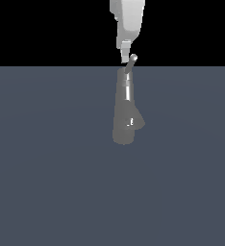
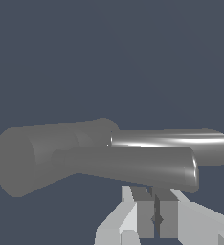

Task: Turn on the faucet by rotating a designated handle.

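A: While the gripper (image 1: 125, 59) hangs at the top of the faucet (image 1: 124, 120), log the task as barely begun. You have closed in on the handle (image 1: 131, 63), the thin rod leaning toward the exterior view's right, but nothing shows it turned or any water running.

B: Contact?

A: Just beside it, by the exterior view; touching or apart, you cannot tell. Rotation is still all to do.

B: Fingers?

A: Wrist view shows the gripper (image 2: 156, 216) with fingers nearly together, only a thin dark slit between, holding nothing. That view also gives you the faucet (image 2: 56, 155) body and shiny neck close up; the exterior view alone shows where the faucet stands on the grey floor (image 1: 47, 182)
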Action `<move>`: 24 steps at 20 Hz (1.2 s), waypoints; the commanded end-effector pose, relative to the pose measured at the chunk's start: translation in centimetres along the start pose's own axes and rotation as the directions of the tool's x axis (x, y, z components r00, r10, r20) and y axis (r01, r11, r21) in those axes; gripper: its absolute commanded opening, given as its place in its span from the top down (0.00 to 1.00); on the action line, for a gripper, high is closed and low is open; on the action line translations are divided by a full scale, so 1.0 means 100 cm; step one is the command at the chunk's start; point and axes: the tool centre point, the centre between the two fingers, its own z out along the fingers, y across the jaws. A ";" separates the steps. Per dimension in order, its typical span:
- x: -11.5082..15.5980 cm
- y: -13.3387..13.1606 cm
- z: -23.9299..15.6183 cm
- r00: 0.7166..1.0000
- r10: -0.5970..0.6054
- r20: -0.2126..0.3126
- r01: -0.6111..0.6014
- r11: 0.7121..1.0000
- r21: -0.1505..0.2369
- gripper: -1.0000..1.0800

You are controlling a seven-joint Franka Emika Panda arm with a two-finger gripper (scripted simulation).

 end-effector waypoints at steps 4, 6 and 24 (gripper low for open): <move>0.057 0.006 0.003 0.999 0.033 -0.004 -0.033 0.999 -0.008 1.00; 0.027 0.000 -0.001 1.000 -0.007 0.001 0.007 1.000 0.001 1.00; 0.095 -0.037 0.020 1.000 0.022 -0.002 -0.022 1.000 -0.005 1.00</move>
